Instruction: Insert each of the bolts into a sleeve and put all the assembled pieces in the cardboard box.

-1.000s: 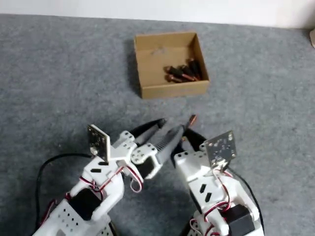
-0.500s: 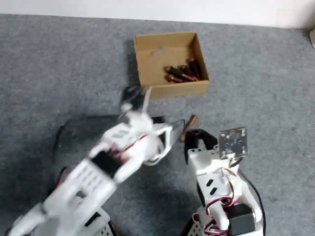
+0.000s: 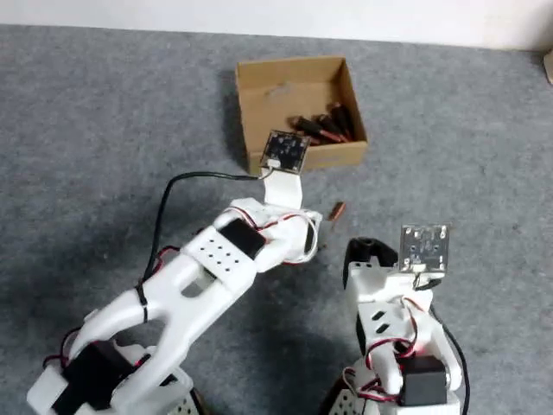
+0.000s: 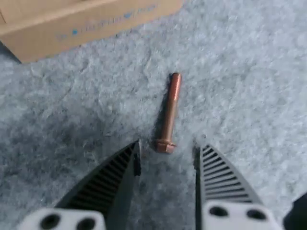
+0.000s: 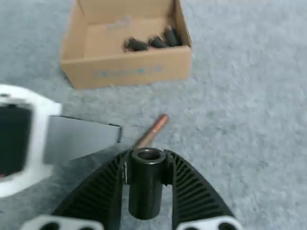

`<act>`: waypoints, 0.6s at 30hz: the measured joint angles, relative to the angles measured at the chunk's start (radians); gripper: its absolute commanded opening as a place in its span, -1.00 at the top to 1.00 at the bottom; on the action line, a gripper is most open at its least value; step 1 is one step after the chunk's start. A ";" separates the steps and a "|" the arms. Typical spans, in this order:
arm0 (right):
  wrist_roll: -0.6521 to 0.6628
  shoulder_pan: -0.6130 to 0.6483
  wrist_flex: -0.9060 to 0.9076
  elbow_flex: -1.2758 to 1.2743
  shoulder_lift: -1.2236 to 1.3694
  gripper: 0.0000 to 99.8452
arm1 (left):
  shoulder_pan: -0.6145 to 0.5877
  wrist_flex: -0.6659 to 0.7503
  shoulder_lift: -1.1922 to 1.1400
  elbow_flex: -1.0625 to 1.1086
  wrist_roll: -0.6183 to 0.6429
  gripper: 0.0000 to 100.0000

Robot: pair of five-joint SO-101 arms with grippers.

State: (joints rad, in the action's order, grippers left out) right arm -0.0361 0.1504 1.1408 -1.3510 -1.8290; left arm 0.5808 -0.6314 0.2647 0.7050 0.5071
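Swung forward from beside the right arm, the left gripper [image 4: 169,148] now hangs spread over the head end of the copper bolt [image 4: 169,112], which lies on the grey carpet [image 4: 249,72] near the cardboard box [image 5: 129,72]. The right gripper [image 5: 146,160] pinches a black sleeve [image 5: 145,187] upright.

**White Shells, Exposed Wiring**

The left arm [image 3: 199,285] and right arm [image 3: 380,298] are cased in white. A black cable [image 3: 158,232] is looped from the left; red wires [image 3: 373,370] are strung along the right. Square circuit boards [image 3: 286,152] are mounted at both wrists.
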 measured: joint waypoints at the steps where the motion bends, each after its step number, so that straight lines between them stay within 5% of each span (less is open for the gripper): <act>1: 0.002 -0.011 0.000 -0.005 0.000 0.99 | 0.000 0.000 -0.020 -0.008 0.000 0.63; 18: 0.012 -0.044 -0.003 -0.046 0.002 0.99 | 0.068 0.009 -0.422 -0.253 -0.044 0.64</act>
State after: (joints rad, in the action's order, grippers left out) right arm -0.0238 0.1059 1.1377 -1.3970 -1.8274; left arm 0.6483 -0.6222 -0.1573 0.4519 0.4626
